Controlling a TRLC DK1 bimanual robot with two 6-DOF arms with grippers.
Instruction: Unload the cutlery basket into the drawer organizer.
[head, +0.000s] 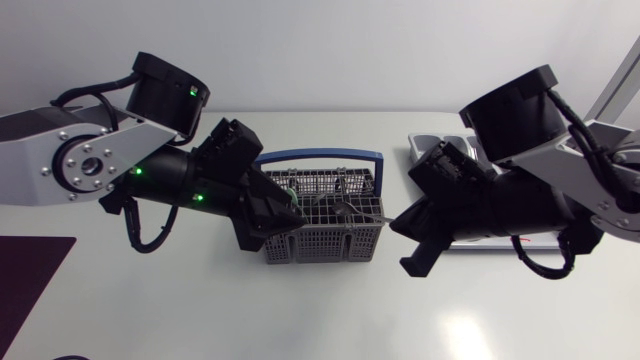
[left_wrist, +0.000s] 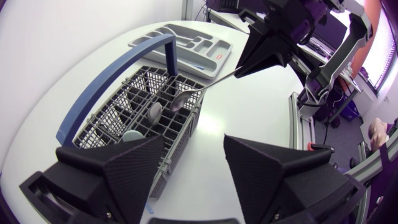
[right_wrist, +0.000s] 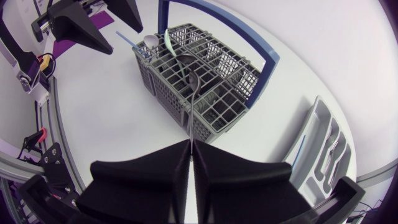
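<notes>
Cutlery basket (head: 320, 245), grey with blue handle, mid-table. Right gripper (right_wrist: 191, 144) pressed tight on spoon (right_wrist: 193, 102) handle; spoon bowl at basket's top, near its middle. Left gripper (left_wrist: 194, 140) spread wide, holding nothing, over basket's end farthest from drawer organizer (left_wrist: 186, 40). Organizer just past basket's other end, partly under right arm.

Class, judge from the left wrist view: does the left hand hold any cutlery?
No: the left hand is open, its fingers apart by the basket with nothing gripped between them.

Left arm (head: 90, 160), right arm (head: 575, 170): silver-grey links, black joints, looped black cables. Left hand (left_wrist: 194, 142), right hand (right_wrist: 190, 145): matte black wedges.
</notes>
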